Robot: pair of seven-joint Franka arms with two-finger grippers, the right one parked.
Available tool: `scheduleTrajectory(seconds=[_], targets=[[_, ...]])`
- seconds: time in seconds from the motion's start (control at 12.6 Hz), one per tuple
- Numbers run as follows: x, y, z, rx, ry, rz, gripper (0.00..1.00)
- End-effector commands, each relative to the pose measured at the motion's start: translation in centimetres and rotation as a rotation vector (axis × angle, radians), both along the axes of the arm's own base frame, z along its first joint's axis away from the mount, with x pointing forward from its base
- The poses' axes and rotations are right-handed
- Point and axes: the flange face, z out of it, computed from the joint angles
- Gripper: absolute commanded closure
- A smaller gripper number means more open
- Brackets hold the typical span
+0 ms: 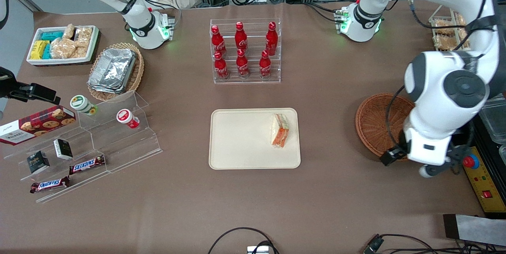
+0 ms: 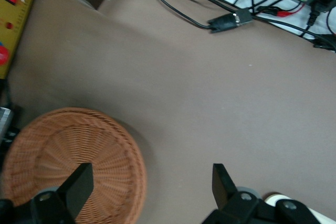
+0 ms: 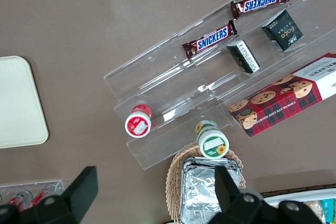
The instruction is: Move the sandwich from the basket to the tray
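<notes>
Front view: sandwich (image 1: 280,130) lies on tray (image 1: 253,138) near its working-arm-side edge, long axis running toward the camera; pale bread, orange/green/white layers. Basket (image 1: 375,123) beside tray.
Wrist view: gripper (image 2: 149,184) spread wide, w/ nothing held, over basket's (image 2: 73,161) rim.

The sandwich (image 1: 279,130) lies on the tray (image 1: 237,143), close to the rim at the working arm's end. Toward that end of the table, well apart from the tray, sits the basket (image 1: 373,121) (partly hidden by the arm). The gripper (image 1: 431,167) hangs at the basket's nearer edge, nearer the front camera than the basket's middle. Farther from the camera than the tray stands a clear rack of red bottles (image 1: 242,50).
</notes>
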Motion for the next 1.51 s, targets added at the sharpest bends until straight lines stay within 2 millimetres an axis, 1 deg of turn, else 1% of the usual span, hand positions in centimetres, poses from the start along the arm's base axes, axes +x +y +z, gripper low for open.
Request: scheduleTrajectory(seconds=[0.0,0.16,0.24,0.32,0.4,0.56,0.64,0.8,0.88,0.96,1.19,1.43], targets=[[-1.4,4.4,3.3,-0.038,0.029,-0.049,0.0],[-2.4,7.6,5.0,-0.041,0.061,-0.115,0.0],[-2.9,8.7,5.7,-0.046,0.069,-0.131,0.0],[-3.5,9.1,6.7,-0.05,0.068,-0.15,0.0],[-4.0,10.7,7.5,-0.053,0.076,-0.154,0.0],[-5.1,12.4,8.8,-0.066,0.095,-0.189,0.0],[-5.8,12.9,9.7,-0.072,0.101,-0.203,0.0],[-7.1,13.1,11.3,-0.078,0.106,-0.216,0.0],[-7.6,12.9,12.0,-0.083,0.11,-0.223,0.0],[-8.1,12.9,12.5,-0.091,0.115,-0.225,0.0],[-9.2,11.6,13.9,-0.05,0.137,-0.261,0.0],[-10.6,11.5,15.3,-0.053,0.141,-0.261,0.0]])
